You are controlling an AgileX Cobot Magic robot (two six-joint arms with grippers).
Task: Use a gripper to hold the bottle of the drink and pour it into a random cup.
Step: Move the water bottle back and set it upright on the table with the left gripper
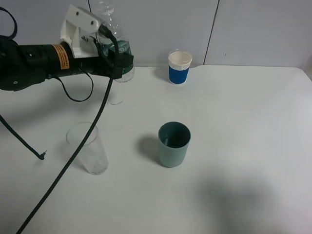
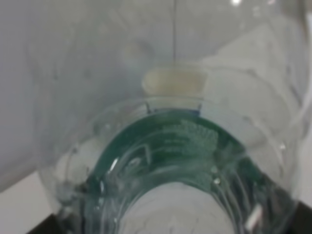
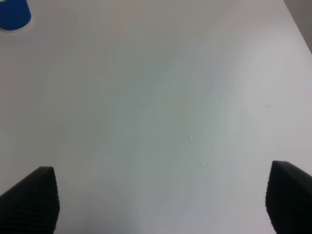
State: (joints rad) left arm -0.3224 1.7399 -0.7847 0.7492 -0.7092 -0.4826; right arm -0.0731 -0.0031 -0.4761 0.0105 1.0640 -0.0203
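**Table** (image 1: 243, 122): white, matte and plain. A soft grey shadow lies on its near right part.

**Wall** (image 1: 253, 29): pale grey panels with thin dark seams, rising straight from the table's far edge.

**Bottle** (image 1: 121, 48): far left, by the wall. Clear plastic with a dark green label, roughly upright. Whether its base rests on the table cannot be told. It fills the left wrist view (image 2: 170, 146).

**Left gripper** (image 1: 119, 61): black arm end with a white bracket and an orange label, reaching in from the left. Its fingers are closed around the bottle's labelled body.

**Cable** (image 1: 73, 156): black, trailing from the arm to the near left edge and crossing in front of the tumbler.

**Cup** (image 1: 173, 144): teal and straight-sided, upright at the table's middle, well apart from the bottle.

**Tumbler** (image 1: 88, 148): clear, upright, near left.

**Blue cup** (image 1: 179, 67): paper with a white rim, far centre by the wall. It also shows in a corner of the right wrist view (image 3: 14, 14).

**Right gripper** (image 3: 161, 200): seen only in its own wrist view. Two dark fingers (image 3: 34, 200) are spread wide over bare table, holding nothing.
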